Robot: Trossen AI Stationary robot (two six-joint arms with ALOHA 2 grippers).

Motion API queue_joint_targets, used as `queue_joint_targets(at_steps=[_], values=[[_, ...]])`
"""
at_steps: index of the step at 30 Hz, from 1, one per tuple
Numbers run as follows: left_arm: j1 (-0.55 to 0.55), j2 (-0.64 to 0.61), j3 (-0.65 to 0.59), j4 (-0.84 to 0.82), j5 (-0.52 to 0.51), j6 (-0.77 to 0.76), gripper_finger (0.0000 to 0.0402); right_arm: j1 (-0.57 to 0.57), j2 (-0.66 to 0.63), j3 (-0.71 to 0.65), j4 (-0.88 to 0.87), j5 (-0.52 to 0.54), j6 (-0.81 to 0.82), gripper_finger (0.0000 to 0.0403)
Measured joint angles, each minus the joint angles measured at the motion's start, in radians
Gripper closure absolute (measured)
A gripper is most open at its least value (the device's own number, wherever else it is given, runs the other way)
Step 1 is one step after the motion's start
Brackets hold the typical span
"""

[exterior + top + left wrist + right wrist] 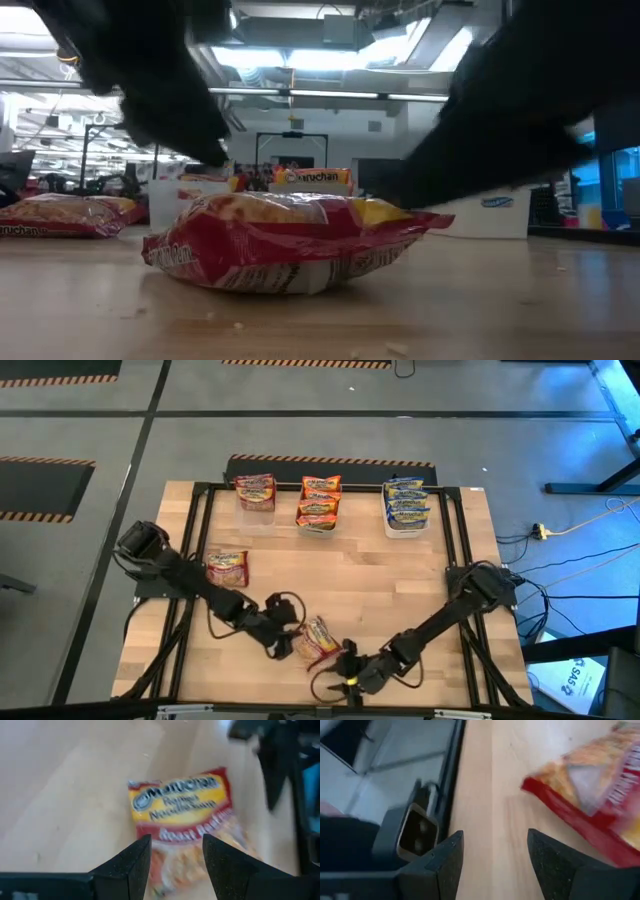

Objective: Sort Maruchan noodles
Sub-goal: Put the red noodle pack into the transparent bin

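A red Maruchan noodles packet [318,640] lies flat on the wooden table near its front middle, also seen in the low view [290,245]. My left gripper [288,642] stands open just left of it. In the left wrist view the packet [180,805] shows between and beyond the two dark fingers [175,847], and I see no touch. My right gripper [347,678] is open at the packet's near right side, over bare wood [495,842], with the packet [592,780] off to one side of its fingers.
A second red packet [227,568] lies at the table's left. Three clear tubs stand along the far edge: red packets [256,490], orange packets [320,502], blue-and-yellow packets [407,502]. A black frame rail [452,765] runs close beside my right gripper.
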Motion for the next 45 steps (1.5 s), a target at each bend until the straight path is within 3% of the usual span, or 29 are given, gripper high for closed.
queue_joint_targets(at_steps=[3,6,8,11,13,19,26,31,36,40,45], values=[[-0.042,-0.027,0.001,0.017,-0.004,-0.012,0.0229,0.015,-0.081,-0.001,-0.147,0.039,-0.017,0.0198],[-0.102,-0.024,-0.001,0.05,-0.05,-0.013,0.0229,0.013,-0.16,-0.001,-0.287,0.163,0.002,0.0198],[-0.132,0.005,0.002,0.106,-0.09,-0.014,0.0229,0.0,-0.202,-0.001,-0.377,0.247,0.044,0.0198],[-0.158,0.064,0.0,0.148,-0.133,-0.014,0.0229,-0.041,-0.245,-0.001,-0.471,0.272,0.099,0.0198],[-0.161,0.106,0.0,0.193,-0.133,-0.022,0.0229,-0.078,-0.25,-0.003,-0.492,0.239,0.107,0.0198],[-0.163,0.23,0.0,0.334,-0.105,-0.039,0.0229,-0.206,-0.242,-0.087,-0.401,-0.002,0.113,0.0198],[-0.191,0.283,0.002,0.347,-0.107,-0.074,0.0229,-0.323,-0.235,-0.21,-0.091,-0.258,0.224,0.0198],[-0.196,0.285,0.002,0.34,-0.117,-0.067,0.0229,-0.371,-0.235,-0.219,-0.043,-0.378,0.326,0.0185],[-0.195,0.286,0.001,0.333,-0.133,-0.061,0.0229,-0.364,-0.235,-0.219,0.018,-0.424,0.354,0.0119],[-0.196,0.287,0.0,0.333,-0.148,-0.059,0.0229,-0.346,-0.235,-0.219,0.015,-0.388,0.389,0.0067],[-0.195,0.287,0.0,0.334,-0.158,-0.056,0.0229,-0.334,-0.209,-0.217,0.03,-0.32,0.455,0.0044]])
